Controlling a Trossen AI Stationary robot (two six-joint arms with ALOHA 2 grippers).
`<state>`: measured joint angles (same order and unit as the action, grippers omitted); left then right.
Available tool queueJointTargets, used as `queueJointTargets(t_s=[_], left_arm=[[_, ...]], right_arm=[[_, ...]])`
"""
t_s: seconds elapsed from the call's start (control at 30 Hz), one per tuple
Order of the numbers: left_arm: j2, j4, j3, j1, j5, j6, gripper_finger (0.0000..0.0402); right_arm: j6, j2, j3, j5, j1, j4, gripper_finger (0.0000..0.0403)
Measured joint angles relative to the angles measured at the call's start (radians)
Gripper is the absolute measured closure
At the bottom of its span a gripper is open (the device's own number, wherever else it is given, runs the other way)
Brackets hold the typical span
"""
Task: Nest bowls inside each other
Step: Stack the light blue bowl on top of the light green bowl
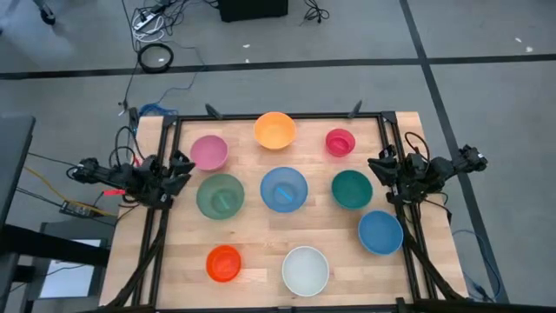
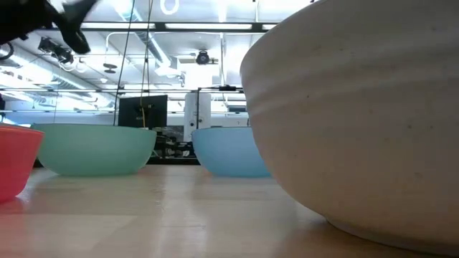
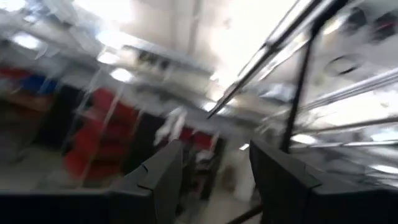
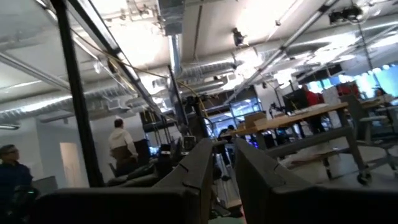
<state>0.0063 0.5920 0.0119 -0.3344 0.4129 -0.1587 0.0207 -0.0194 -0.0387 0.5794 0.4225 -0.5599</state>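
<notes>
Nine bowls stand apart on their bases on the wooden table: pink, orange, magenta, sage green, blue, teal, a second blue, red-orange and white. No bowl sits inside another. My left gripper hovers at the table's left edge beside the pink and green bowls; its fingers are apart with nothing between them. My right gripper hovers at the right edge near the teal bowl, its fingers a narrow gap apart around nothing.
A dark metal frame runs along the table's far, left and right edges. In the low view the white bowl fills the right side, with the blue, green and red-orange bowls behind. People stand in the room beyond.
</notes>
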Motion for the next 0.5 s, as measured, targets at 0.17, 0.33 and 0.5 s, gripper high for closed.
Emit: queueJointTargets(t_s=[0.17, 0.33, 0.5], left_arm=[[0.058, -0.176, 0.071, 0.0, 0.14, -0.092, 0.0206], [0.246, -0.369, 0.227, 0.0, 0.27, -0.133, 0.0206], [0.524, -0.71, 0.49, 0.0, 0.352, -0.212, 0.0206]], right_arm=[[0.005, -0.055, -0.015, 0.065, 0.0, 0.036, 0.0343], [-0.09, -0.228, -0.174, 0.155, 0.0, 0.35, 0.0344], [-0.146, -0.503, -0.431, 0.215, -0.015, 0.652, 0.0344]])
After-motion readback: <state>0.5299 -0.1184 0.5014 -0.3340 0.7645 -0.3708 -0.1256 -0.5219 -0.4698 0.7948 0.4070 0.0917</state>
